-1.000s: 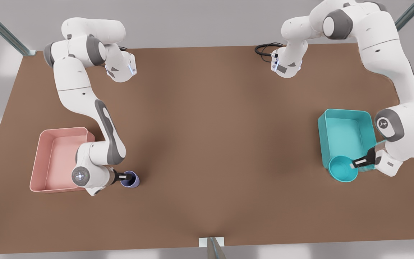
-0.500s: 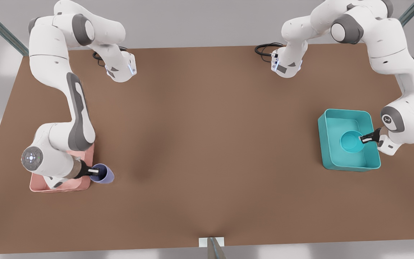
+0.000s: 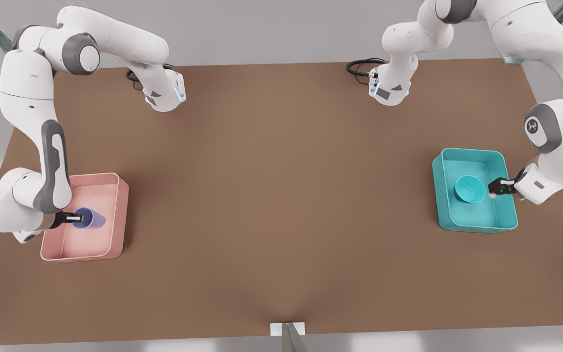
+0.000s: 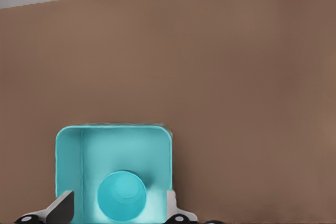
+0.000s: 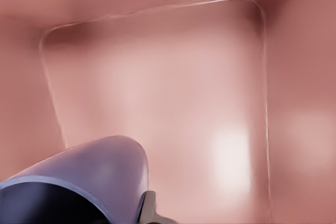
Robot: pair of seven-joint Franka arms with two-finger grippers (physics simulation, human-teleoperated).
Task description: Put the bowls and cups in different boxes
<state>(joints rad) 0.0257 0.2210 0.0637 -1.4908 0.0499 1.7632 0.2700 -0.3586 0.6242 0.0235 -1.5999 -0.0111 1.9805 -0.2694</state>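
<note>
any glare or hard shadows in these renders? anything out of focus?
Front view: soft, even light, faint diffuse shading on the table, no hard shadows. Right wrist view: bright soft highlight on the pink box floor; the lavender cup sits very close and looks soft-edged. Left wrist view: flat lighting over the teal box and teal bowl, no glare.

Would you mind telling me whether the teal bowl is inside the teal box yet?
Yes, it is in. The teal bowl sits within the teal box walls, and the open left end effector is apart from it.
</note>
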